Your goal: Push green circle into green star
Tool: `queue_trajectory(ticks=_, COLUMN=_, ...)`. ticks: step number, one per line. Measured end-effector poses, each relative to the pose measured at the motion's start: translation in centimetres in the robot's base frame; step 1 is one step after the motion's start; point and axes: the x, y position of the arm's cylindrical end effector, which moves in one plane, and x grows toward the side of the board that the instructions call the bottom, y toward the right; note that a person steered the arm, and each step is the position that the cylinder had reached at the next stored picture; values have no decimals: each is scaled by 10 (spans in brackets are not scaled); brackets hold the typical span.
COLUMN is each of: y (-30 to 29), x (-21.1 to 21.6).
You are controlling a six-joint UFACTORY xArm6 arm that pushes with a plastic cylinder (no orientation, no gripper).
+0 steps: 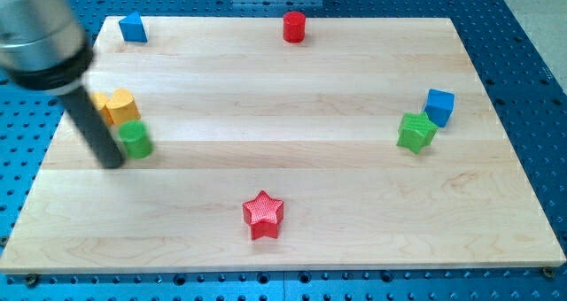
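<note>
The green circle point(135, 139) is a small green cylinder at the view's left, just below a yellow block point(119, 105). The green star point(415, 131) lies far across the board at the view's right, touching a blue cube point(439, 105). My tip point(113, 162) is at the lower end of the dark rod, right beside the green circle on its left and slightly below it, touching or nearly touching it.
A red star point(263, 215) lies near the view's bottom centre. A red cylinder point(293, 27) stands at the top centre. A blue block point(133, 27) sits at the top left. The wooden board point(292, 88) rests on a blue perforated table.
</note>
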Motion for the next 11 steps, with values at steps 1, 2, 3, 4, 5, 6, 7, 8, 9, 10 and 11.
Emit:
queue_trajectory(ticks=1, y=65, x=0)
queue_trajectory(ticks=2, y=-14, x=12)
queue_trajectory(ticks=3, y=15, x=-46)
queue_trajectory(ticks=4, y=136, x=-34)
queue_trajectory(ticks=5, y=172, x=-19)
queue_trajectory(ticks=6, y=208, x=-10)
queue_trajectory(ticks=7, y=296, x=-16)
queue_trajectory(ticks=8, y=317, x=-17)
queue_trajectory(ticks=9, y=265, x=-42)
queue_trajectory(ticks=10, y=305, x=-70)
queue_trajectory(ticks=11, y=325, x=-72)
